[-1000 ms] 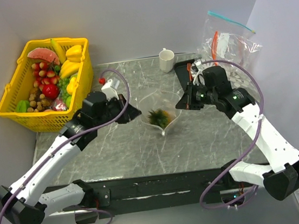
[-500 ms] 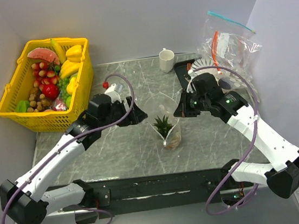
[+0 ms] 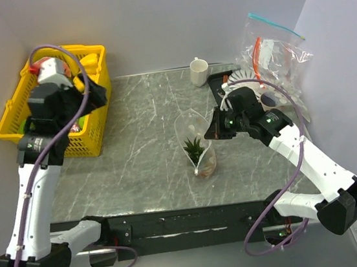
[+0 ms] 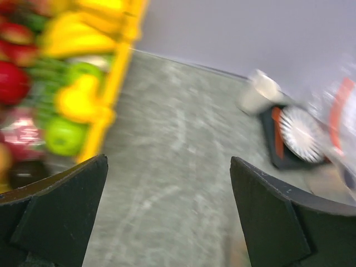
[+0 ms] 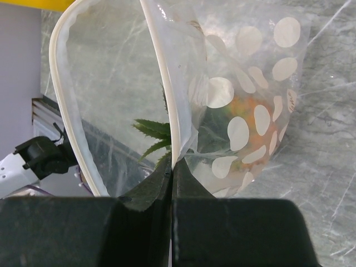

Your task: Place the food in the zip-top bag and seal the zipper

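Note:
The dotted zip-top bag (image 3: 195, 138) stands mid-table with its mouth gaping. My right gripper (image 3: 214, 129) is shut on its rim, and in the right wrist view (image 5: 172, 167) the pale zipper (image 5: 166, 83) runs between the closed fingers. The pineapple (image 5: 247, 125) lies inside the bag, orange behind the dots, with its green crown (image 5: 153, 130) toward the mouth. My left gripper (image 3: 94, 95) hangs open over the yellow basket (image 3: 93, 127); nothing is between its fingers (image 4: 55, 217). A blurred red apple (image 4: 10, 83) lies in the basket at that view's left edge.
Bananas (image 4: 83, 41) and green fruit (image 4: 64, 136) fill the basket. A white mug (image 3: 198, 71) stands at the back. A black tray with a white ribbed disc (image 3: 245, 80) sits behind my right arm. Other clear bags (image 3: 272, 50) pile up at the back right.
My left gripper opened, let go of the bag's rim and swung up and left over the basket. The bag now hangs from my right gripper alone, standing more upright.

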Robot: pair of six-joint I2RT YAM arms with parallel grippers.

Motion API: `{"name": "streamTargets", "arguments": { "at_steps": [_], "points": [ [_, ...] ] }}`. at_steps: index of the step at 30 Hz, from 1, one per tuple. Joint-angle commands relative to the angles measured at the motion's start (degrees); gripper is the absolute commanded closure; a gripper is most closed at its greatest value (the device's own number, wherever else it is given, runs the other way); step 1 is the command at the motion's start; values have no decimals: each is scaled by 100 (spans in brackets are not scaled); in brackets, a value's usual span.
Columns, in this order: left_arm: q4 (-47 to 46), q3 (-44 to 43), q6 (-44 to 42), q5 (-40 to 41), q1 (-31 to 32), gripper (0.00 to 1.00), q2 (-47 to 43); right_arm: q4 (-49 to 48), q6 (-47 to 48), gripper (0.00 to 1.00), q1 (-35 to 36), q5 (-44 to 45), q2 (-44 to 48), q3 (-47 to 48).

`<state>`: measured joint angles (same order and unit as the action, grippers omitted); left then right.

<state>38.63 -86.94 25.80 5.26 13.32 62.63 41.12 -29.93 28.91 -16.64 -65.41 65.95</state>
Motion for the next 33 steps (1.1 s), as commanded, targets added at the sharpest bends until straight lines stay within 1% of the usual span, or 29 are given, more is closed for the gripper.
{"name": "streamTargets", "arguments": {
  "at_steps": [1, 3, 4, 6, 8, 9, 11, 12, 14, 15, 16, 18, 19, 23, 28, 33],
  "points": [
    [189, -410, -400, -304, -1091, 5, 407, -184, 181, 100, 19, -181, 19, 5],
    [101, -569, -357, -481, -1541, 6, 783, -140, 216, 100, 19, -242, 28, -3],
    [31, -701, -322, -664, -1943, 6, 916, -122, 251, 100, 27, -252, 45, -4],
    [-259, -816, -199, -885, -2367, 7, 1319, -52, 286, 100, 27, -217, 63, 14],
    [-600, -1026, -102, -1139, -2544, 8, 1610, -61, 295, 100, 19, -251, 107, 5],
    [-724, -1079, -41, -1254, -2667, 10, 1899, -69, 286, 100, 19, -286, 133, -12],
    [-918, -1325, -31, -1378, -2738, 15, 2199, -96, 278, 100, 27, -339, 168, -56],
    [-954, -1448, 30, -1396, -2791, 15, 2540, -122, 260, 100, 27, -400, 212, -74],
    [-937, -1852, 100, -1422, -2975, 13, 2911, -140, 216, 100, 19, -445, 248, -109],
    [-867, -2001, 170, -1518, -3028, 12, 3269, -157, 190, 100, 27, -480, 291, -118],
    [-849, -2272, 197, -1571, -3133, 12, 3438, -157, 181, 100, 19, -489, 309, -118],
    [-831, -2503, 215, -1607, -3195, 12, 3885, -105, 190, 100, 19, -472, 344, -100],
    [-840, -2669, 206, -1572, -3213, 11, 4001, -87, 207, 100, 19, -428, 362, -83],
    [-980, -2881, 197, -1396, -3213, 8, 4441, -78, 242, 100, 19, -401, 388, -56],
    [-1095, -3223, 127, -1299, -3204, 9, 5012, -183, 172, 100, 27, -585, 292, 5],
    [-1261, -3391, 65, -922, -3213, 10, 5514, -280, 172, 100, 19, -700, 230, 14]
  ]
}}
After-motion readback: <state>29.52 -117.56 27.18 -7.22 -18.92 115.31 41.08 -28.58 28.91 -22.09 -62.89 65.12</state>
